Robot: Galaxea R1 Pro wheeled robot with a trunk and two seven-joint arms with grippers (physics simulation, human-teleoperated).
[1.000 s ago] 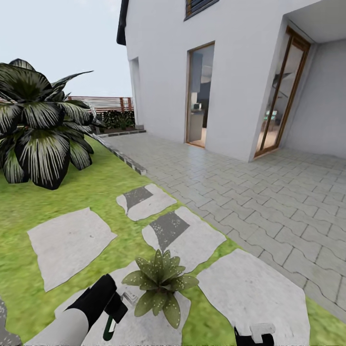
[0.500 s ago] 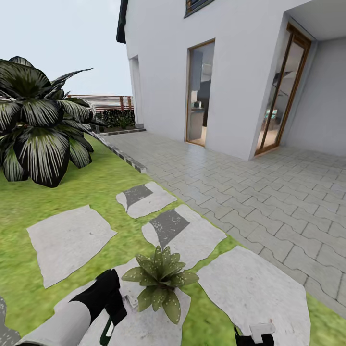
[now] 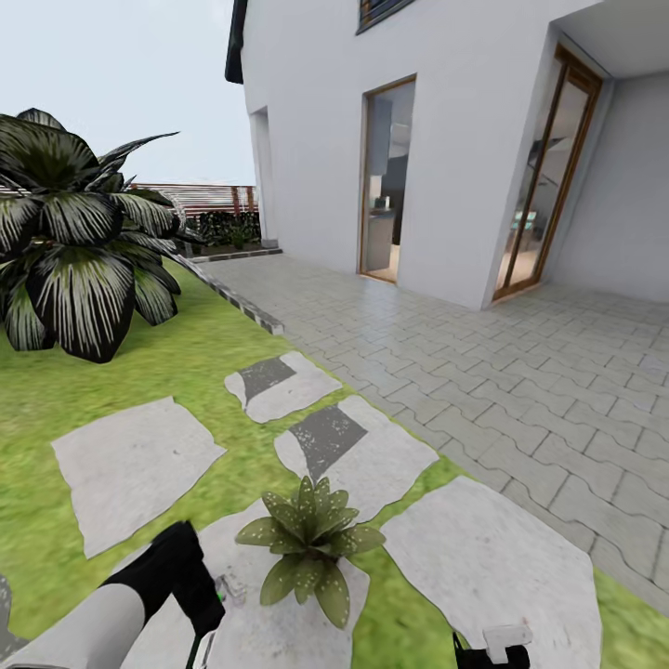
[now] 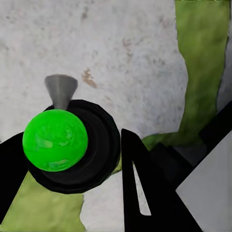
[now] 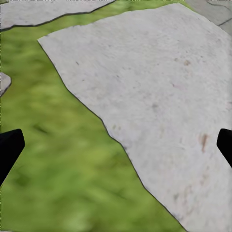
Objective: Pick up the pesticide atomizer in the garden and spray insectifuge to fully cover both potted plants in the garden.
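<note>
I count one small potted plant (image 3: 309, 548), one big striped-leaf plant (image 3: 79, 242), five pale stepping stones (image 3: 135, 469) on my lawn, two glass doors (image 3: 386, 181), and one spray bottle (image 4: 55, 140).

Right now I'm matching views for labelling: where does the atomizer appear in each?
Head: atomizer at the bottom edge, left of centre.
Left wrist: centre-left, seen from above, green top.
Right wrist: lawn and a slab.
Shared landmark: pale stone beneath it.
</note>
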